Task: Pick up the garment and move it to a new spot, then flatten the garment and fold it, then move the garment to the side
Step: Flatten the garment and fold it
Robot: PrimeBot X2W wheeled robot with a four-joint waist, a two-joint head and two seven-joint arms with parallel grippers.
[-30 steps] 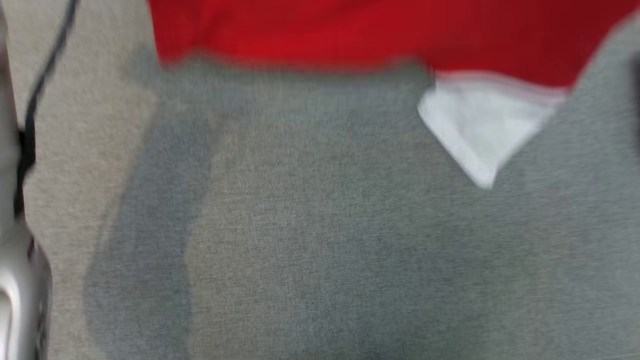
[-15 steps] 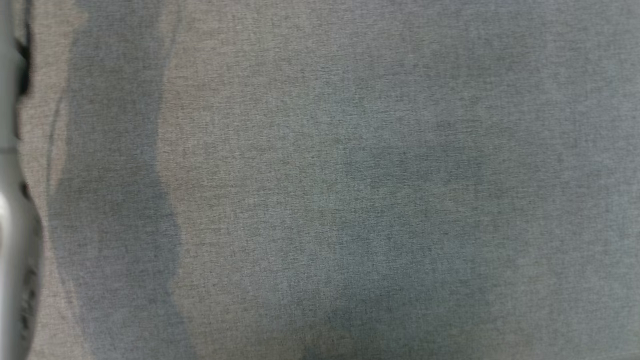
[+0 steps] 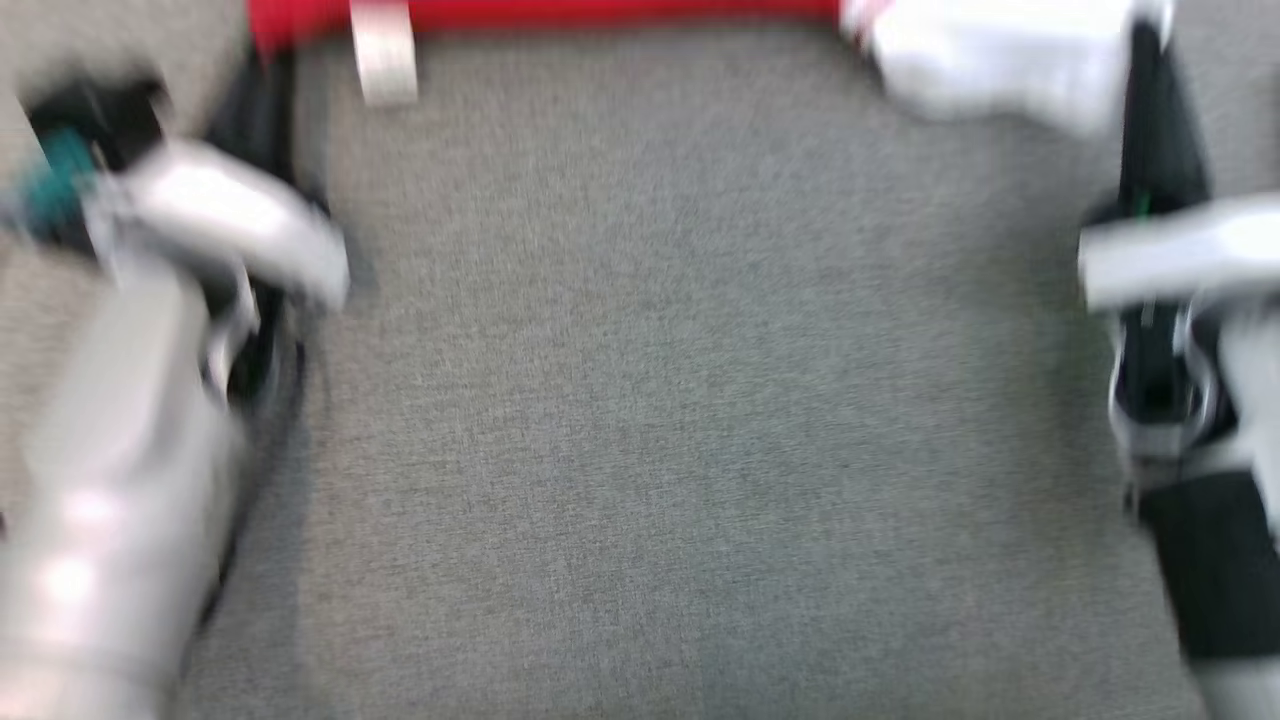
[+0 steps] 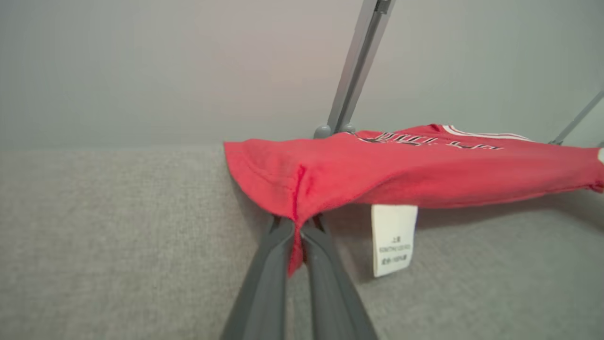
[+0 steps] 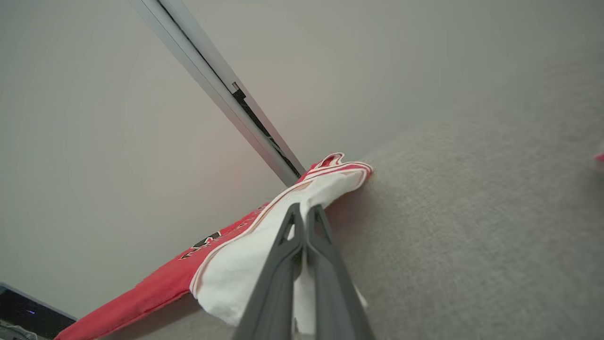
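Observation:
A red garment point(image 4: 401, 174) with black lettering and a white sleeve point(image 5: 245, 274) hangs stretched a little above the grey cloth surface. My left gripper point(image 4: 296, 226) is shut on the red hem corner, beside a white care label point(image 4: 393, 245). The white sleeve is pinched in my right gripper point(image 5: 304, 212), which is shut. In the blurred head view the garment point(image 3: 600, 12) runs along the top edge. There the left gripper point(image 3: 262, 110) reaches up at the left and the right gripper point(image 3: 1150, 60) at the right.
Grey woven cloth point(image 3: 650, 400) covers the whole surface below. A grey metal pole point(image 4: 356, 61) rises behind the garment against a plain wall and shows again as a slanted pole point(image 5: 222, 89). A dark object point(image 5: 23, 311) sits at the lower left corner.
The head camera has swung: the garment dropped out of its view half a second ago. Now its edge is back at the top, with both arms in the picture.

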